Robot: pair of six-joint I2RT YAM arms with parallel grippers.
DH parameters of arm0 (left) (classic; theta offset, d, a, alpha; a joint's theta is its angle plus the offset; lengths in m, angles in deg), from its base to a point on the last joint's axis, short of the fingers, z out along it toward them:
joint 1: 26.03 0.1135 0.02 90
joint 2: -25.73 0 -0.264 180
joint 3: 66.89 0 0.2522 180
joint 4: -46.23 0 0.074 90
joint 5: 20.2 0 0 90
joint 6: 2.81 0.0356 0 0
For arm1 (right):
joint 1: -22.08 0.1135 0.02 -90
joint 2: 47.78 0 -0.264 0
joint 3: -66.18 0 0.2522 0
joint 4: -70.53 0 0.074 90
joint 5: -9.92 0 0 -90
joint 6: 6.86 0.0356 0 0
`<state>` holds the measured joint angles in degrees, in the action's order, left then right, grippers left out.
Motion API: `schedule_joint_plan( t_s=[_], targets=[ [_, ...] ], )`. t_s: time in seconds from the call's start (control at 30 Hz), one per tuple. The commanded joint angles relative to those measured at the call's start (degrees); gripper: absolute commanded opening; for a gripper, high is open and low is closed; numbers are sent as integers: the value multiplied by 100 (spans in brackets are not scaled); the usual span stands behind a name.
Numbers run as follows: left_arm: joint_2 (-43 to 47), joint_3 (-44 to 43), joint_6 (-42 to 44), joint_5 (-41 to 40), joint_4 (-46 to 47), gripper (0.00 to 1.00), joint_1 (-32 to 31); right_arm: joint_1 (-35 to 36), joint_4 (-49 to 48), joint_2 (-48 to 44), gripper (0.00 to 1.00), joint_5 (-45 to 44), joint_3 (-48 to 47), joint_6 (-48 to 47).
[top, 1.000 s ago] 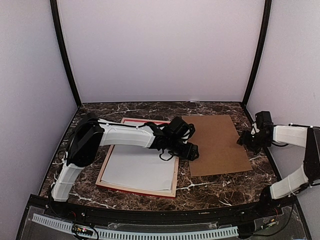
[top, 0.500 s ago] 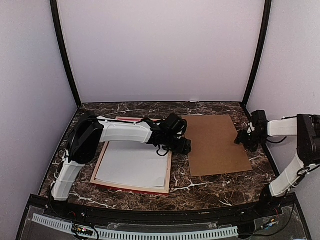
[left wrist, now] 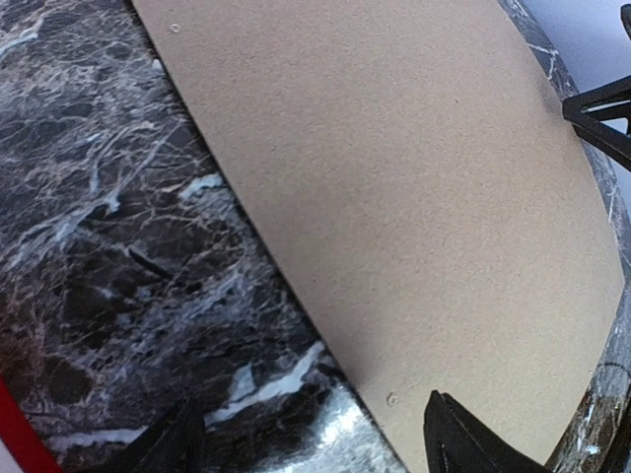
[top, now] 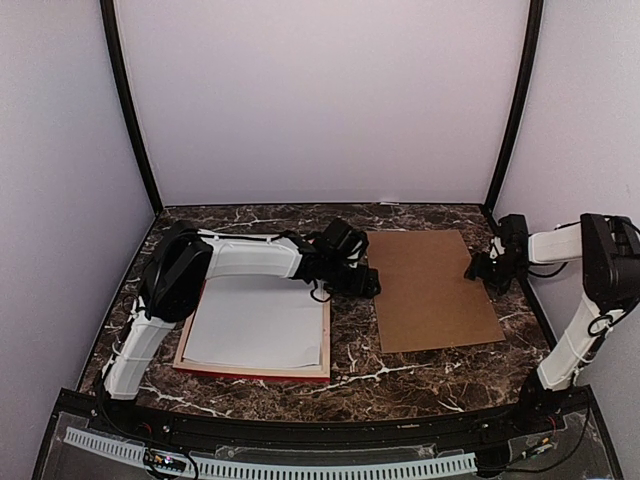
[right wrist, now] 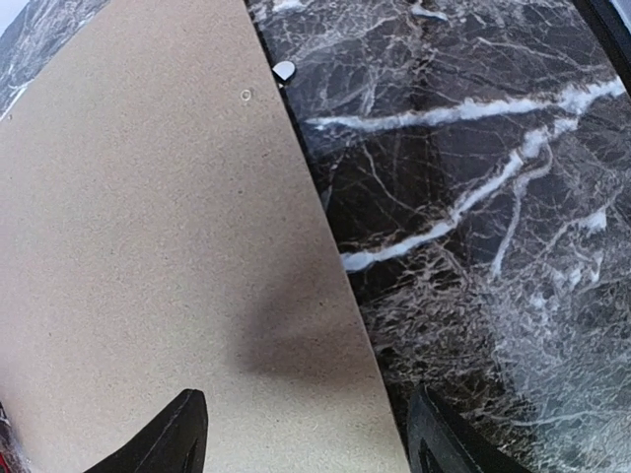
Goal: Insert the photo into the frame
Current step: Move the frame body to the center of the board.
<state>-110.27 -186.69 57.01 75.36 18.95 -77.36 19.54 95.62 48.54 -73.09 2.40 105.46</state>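
Note:
The frame (top: 250, 372) lies back up on the left of the table, with pale wood rails and a red near edge. A white sheet (top: 255, 330) fills it. The photo's printed face shows in no view. My left gripper (top: 365, 283) is open, low between the frame's far right corner and the left edge of the brown backing board (top: 435, 290). In the left wrist view its gripper (left wrist: 315, 448) straddles that board's (left wrist: 394, 177) edge, holding nothing. My right gripper (top: 480, 272) is open at the board's right edge. Its wrist view shows the gripper (right wrist: 306, 443) over that edge.
The table is dark marble (top: 420, 375) with white veins, walled in by pale panels and black corner posts (top: 130, 110). A red sliver of the frame (left wrist: 12, 434) shows at the bottom left of the left wrist view. The left arm (top: 250, 258) lies over the frame's far rail.
The frame has slid left and squared up with the table edge. The left gripper has drawn back left and farther away. The right gripper has moved in to the board's right edge.

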Motion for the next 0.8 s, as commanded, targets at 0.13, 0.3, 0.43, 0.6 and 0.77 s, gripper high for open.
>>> schedule_joint_plan(
  t_s=[0.13, 0.3, 0.43, 0.6, 0.77],
  targets=[
    [-372, -234, -373, 697, 41, 78, -51, -31, -229, -86, 68, 636, 312, 14],
    [-384, -88, -631, 998, 228, 76, -99, -27, -388, -341, 67, 1116, 668, 141],
    [-200, 411, -875, 1162, 602, 75, -97, -70, -522, -595, 66, 1586, 961, 237],
    [307, 1161, -1055, 1147, 1069, 75, -52, -203, -876, -841, 62, 2340, 1312, 470],
    [577, 1677, -1119, 1152, 1337, 75, 29, -254, -1106, -943, 55, 3075, 1481, 603]
  ],
)
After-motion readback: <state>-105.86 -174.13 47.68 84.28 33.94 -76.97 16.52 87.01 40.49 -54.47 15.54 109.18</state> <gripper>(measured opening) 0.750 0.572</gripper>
